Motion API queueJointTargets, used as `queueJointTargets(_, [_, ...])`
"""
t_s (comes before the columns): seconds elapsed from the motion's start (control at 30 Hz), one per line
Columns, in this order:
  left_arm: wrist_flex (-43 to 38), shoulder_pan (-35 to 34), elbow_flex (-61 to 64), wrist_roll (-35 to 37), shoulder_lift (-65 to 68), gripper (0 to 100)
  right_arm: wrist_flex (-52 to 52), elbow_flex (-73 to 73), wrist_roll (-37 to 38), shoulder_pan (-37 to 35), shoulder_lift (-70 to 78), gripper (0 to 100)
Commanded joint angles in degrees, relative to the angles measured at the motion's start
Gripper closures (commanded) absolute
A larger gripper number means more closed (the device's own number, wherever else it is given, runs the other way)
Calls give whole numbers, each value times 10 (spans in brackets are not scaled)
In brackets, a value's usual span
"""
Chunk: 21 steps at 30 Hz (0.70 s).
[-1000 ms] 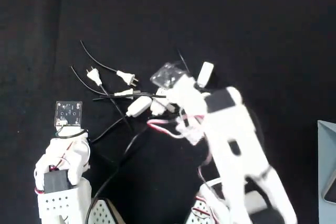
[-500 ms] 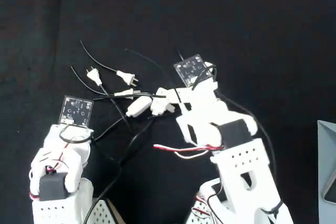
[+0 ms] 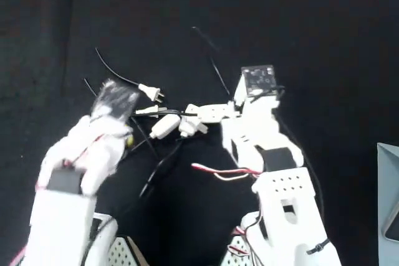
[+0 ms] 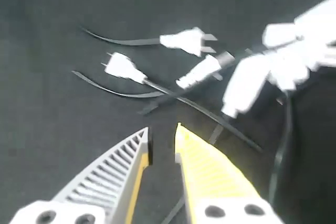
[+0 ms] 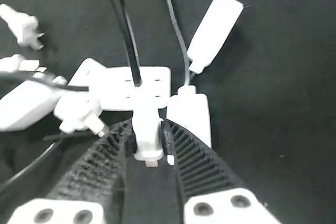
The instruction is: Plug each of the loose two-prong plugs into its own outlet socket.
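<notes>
My right gripper (image 5: 147,127) is shut on a white two-prong plug (image 5: 146,135) with a black cord, held in the air above the white outlet block (image 5: 134,90). In the high view this gripper (image 3: 215,114) is over the block (image 3: 201,113) in the middle of the table. A second white plug (image 5: 189,114) lies beside the block. My left gripper (image 4: 161,132) hovers a little open and empty, short of two loose white plugs (image 4: 122,66) (image 4: 186,40). From above, one loose plug (image 3: 150,91) lies just past the left arm (image 3: 93,141).
Black cords run across the black cloth between the two arms. A long white plug (image 3: 164,127) and a white adaptor (image 5: 215,24) lie near the block. A light blue tray (image 3: 389,197) stands at the right edge.
The left arm lifted from its folded pose and swung forward over the loose plugs. The right arm turned to the right while its gripper stayed above the outlet block.
</notes>
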Motion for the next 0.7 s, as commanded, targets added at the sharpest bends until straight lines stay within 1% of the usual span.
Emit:
queueJointTargets(0.0, [-11, 41, -97, -20, 165, 838, -25, -4, -25, 31, -12, 987])
queueJointTargets(0.07, [-13, 47, -129, -25, 236, 787, -26, -5, -36, 42, -12, 987])
queueJointTargets(0.17, [-60, 47, -157, -24, 322, 753, -25, -3, -37, 44, -12, 987])
queueJointTargets(0.3, [-162, 53, -156, -24, 401, 755, -23, -2, -38, 43, -12, 987])
queueJointTargets(0.37, [-196, 59, -156, -24, 429, 755, -22, -2, -38, 43, -12, 987])
queueJointTargets(0.57, [-260, 75, -157, -22, 491, 755, -25, 3, -36, 43, -12, 987])
queueJointTargets(0.63, [-265, 84, -157, -21, 512, 759, -25, 4, -36, 43, -12, 987])
queueJointTargets(0.67, [-265, 87, -157, -21, 517, 777, -24, 4, -36, 43, -12, 987])
